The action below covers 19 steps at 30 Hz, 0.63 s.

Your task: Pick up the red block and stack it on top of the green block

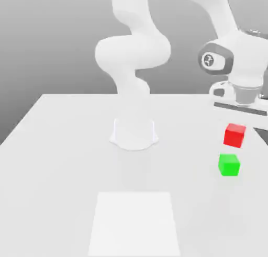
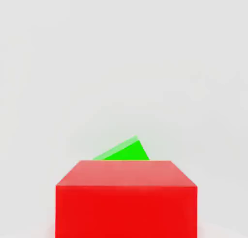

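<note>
We found the arm (image 1: pixel 133 57) standing on its round base (image 1: pixel 134 134) at the centre of the white table (image 1: pixel 63 161) in the exterior view, its upper links looping out of the top of the frame and coming back down at the upper right. There the wrist and hand (image 1: pixel 238 67) hung at the right edge of the frame, above the two cubes.

The claw (image 1: pixel 235 122) pointed downward just under the hand. Its fingers were hard to make out against the pale table in the exterior view, but we recorded the claw as held open to about the red block's width. The red block (image 1: pixel 234 135) sat directly beneath the hand, off the table surface, and in the hand view the red block (image 2: pixel 126 198) sat close in front of the camera in the lower centre of the frame. We therefore judged the claw to be gripping the red block by its sides, although the contact faces themselves could not be seen.

The green block (image 1: pixel 229 165) rested on the table at the right of the exterior view, just below the red block in the frame and slightly to its left, with a clear gap between the two. In the hand view the green block (image 2: pixel 123 152) showed as a tilted green wedge just above the red cube's top edge, partly hidden by it.

A faint lighter rectangle (image 1: pixel 135 223) lay on the table at the lower centre of the exterior view, well apart from both cubes.
</note>
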{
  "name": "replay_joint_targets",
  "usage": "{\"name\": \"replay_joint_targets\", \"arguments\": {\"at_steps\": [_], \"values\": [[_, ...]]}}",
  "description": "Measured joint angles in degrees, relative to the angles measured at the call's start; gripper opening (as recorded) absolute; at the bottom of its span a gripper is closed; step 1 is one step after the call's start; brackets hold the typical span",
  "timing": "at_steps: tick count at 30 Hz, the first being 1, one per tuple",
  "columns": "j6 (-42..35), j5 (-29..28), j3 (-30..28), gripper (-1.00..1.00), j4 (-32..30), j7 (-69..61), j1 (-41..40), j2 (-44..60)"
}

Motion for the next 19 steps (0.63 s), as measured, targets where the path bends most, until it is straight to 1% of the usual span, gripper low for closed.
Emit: {"name": "replay_joint_targets", "arguments": {"at_steps": [5,9,14,19], "values": [[3.4,-4.5,1.4,-1.00,0.0,3.1,-2.4,3.5],[6.0,-9.5,2.1,-1.00,0.0,6.5,-4.3,6.6],[9.0,-17.7,1.7,-1.00,0.1,12.3,-6.3,10.7],[11.5,-26.9,-1.7,-1.00,0.3,18.9,-5.2,14.9]]}}
